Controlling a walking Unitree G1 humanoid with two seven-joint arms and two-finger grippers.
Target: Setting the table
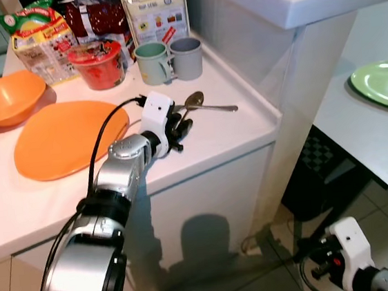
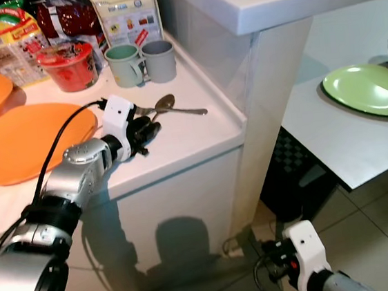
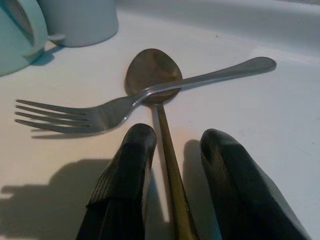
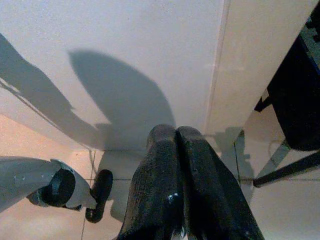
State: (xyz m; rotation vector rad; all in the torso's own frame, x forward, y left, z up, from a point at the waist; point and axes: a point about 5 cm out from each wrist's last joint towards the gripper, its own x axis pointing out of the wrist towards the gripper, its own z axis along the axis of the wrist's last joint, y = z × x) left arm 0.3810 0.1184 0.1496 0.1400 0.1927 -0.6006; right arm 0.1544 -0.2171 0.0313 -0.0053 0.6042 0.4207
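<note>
A spoon (image 3: 152,70) lies on the white counter (image 1: 235,138) with a fork (image 3: 100,115) crossed over its bowl. My left gripper (image 3: 175,137) is down at the counter, open, its two black fingers on either side of the spoon's handle with a gap on each side. In the left eye view the left gripper (image 1: 180,127) sits just short of the spoon (image 1: 194,99), beside the orange plate (image 1: 61,138). My right gripper (image 4: 176,132) hangs low near the floor, shut on nothing.
Two mugs (image 1: 169,59), a red noodle cup (image 1: 99,64), food packets and an orange bowl (image 1: 2,100) stand at the counter's back. A raised white ledge borders the counter on the right. Beyond it, a lower table holds a green plate (image 1: 385,83).
</note>
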